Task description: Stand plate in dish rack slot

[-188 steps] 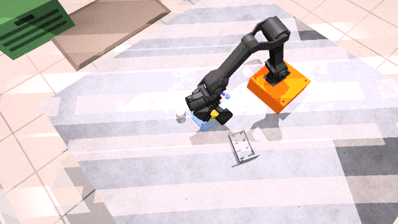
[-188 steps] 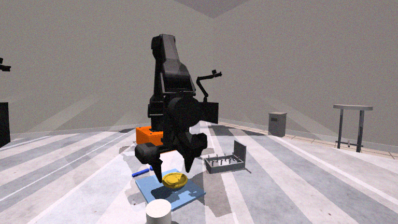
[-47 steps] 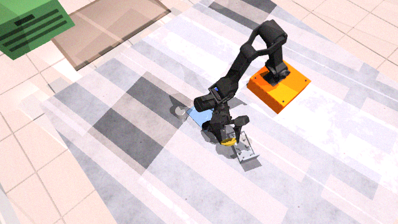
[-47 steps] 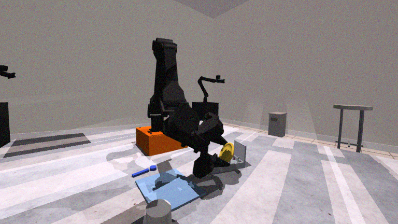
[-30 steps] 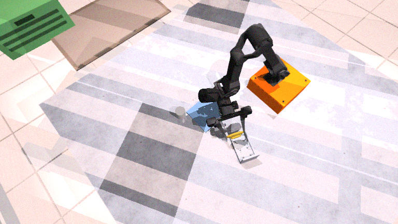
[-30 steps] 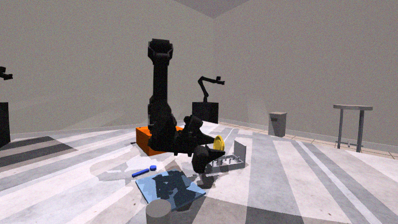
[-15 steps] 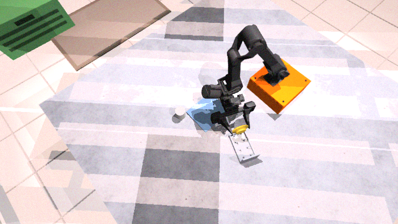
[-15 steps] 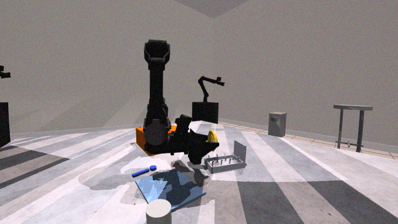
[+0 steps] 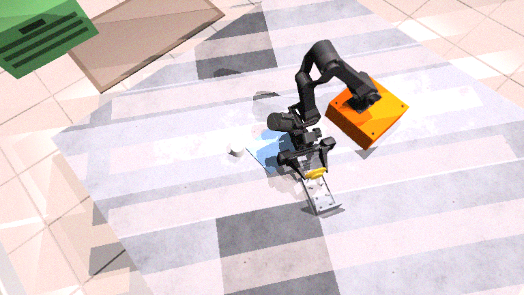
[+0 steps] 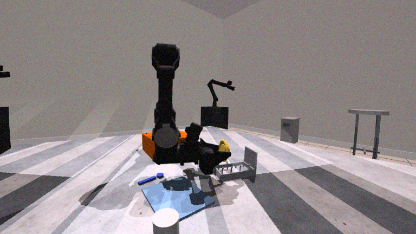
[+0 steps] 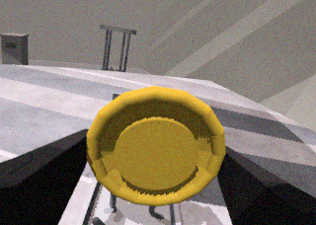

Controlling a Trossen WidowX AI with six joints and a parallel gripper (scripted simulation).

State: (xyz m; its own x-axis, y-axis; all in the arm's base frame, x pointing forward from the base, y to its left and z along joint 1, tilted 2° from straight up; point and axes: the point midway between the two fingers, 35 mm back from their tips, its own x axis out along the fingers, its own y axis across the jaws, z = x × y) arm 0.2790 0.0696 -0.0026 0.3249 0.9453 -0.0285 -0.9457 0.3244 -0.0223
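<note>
Between wide-set jaws (image 9: 314,174) (image 10: 225,155), the yellow plate (image 9: 315,173) (image 10: 223,149) (image 11: 156,153).

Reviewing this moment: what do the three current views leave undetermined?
- Exterior: base of the white cylinder, cut off by the bottom edge.
- Exterior: lower part of the plate, hidden behind the pincer.
- Wrist: most of the dish rack, hidden by the plate.

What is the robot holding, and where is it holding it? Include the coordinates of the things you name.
The yellow plate (image 9: 315,173) (image 10: 223,149) (image 11: 157,153), held by its rim, with one of the gripper's fingers on each side.
</note>
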